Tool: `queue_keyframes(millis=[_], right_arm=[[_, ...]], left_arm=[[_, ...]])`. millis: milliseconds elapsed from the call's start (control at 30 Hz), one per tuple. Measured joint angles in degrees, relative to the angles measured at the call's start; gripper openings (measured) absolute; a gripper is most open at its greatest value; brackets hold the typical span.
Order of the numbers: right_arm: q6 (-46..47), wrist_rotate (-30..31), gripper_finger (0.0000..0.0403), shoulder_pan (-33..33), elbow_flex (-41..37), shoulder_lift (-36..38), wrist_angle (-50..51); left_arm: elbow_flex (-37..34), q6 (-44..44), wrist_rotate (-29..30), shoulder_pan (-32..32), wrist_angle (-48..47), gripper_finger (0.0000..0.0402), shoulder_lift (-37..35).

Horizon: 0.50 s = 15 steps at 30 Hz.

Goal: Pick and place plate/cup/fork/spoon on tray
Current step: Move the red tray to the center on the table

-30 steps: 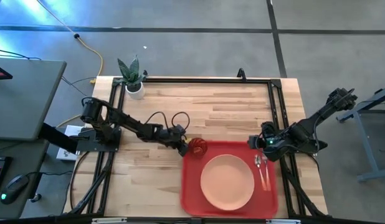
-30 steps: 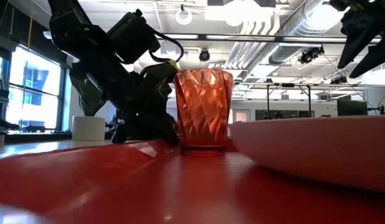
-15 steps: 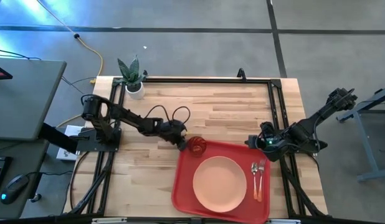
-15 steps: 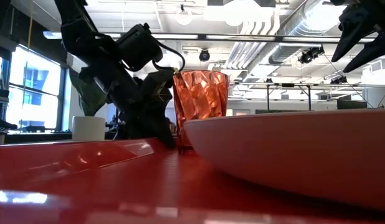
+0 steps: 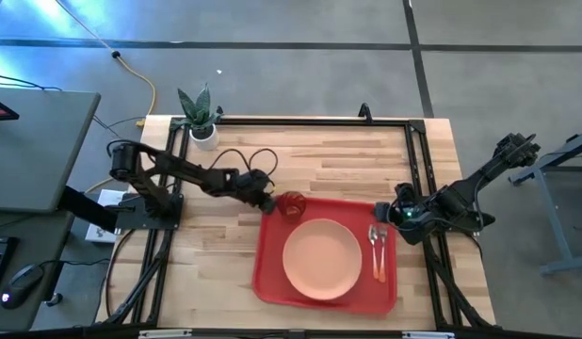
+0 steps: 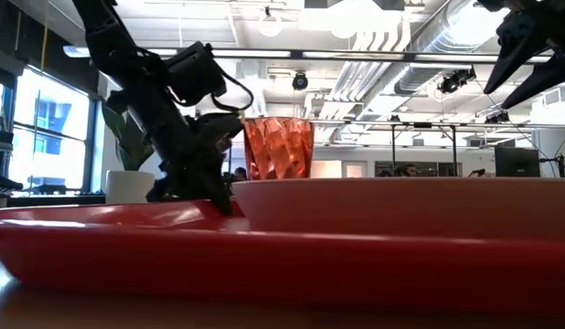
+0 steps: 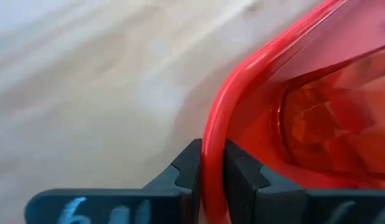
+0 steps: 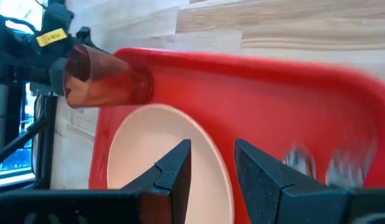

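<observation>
The big red tray point(image 5: 272, 282) lies on the wooden table point(image 5: 319, 160). Everything is on it. The pink plate point(image 5: 320, 260) sits in the middle. The little red cup point(image 5: 289, 205) stands in the tray's far left corner, just beside the plate. The fork point(image 5: 382, 247) and the spoon point(image 5: 373, 243) lie side by side near the tray's right edge.

The left tool point(image 7: 209, 168) is clenched on the rim of the tray, right at the corner by the cup. The right tool point(image 8: 210, 163) hangs released above the right side of the tray, holding nothing.

So the putting-on part looks done. Now the left arm seems to be handling the tray by its rim. Next it should go slowly, so the cup does not tip, and then let go.
</observation>
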<state>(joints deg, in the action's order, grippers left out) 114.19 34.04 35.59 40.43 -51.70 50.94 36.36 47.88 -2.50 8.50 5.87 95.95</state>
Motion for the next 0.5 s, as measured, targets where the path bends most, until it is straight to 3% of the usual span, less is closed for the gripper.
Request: queue_keyframes(millis=[267, 500], right_arm=[[0.6, 0.0, 0.0112, -0.7, 0.0, -0.1, 1.3], [-2.1, -0.8, 0.0112, -4.0, 0.0, -0.1, 1.7]], left_arm=[[-4.4, -2.7, 4.4, 3.6, -4.8, 0.0046, -6.8], [-7.3, -10.0, 2.2, 9.3, -6.7, 0.0047, -11.9]])
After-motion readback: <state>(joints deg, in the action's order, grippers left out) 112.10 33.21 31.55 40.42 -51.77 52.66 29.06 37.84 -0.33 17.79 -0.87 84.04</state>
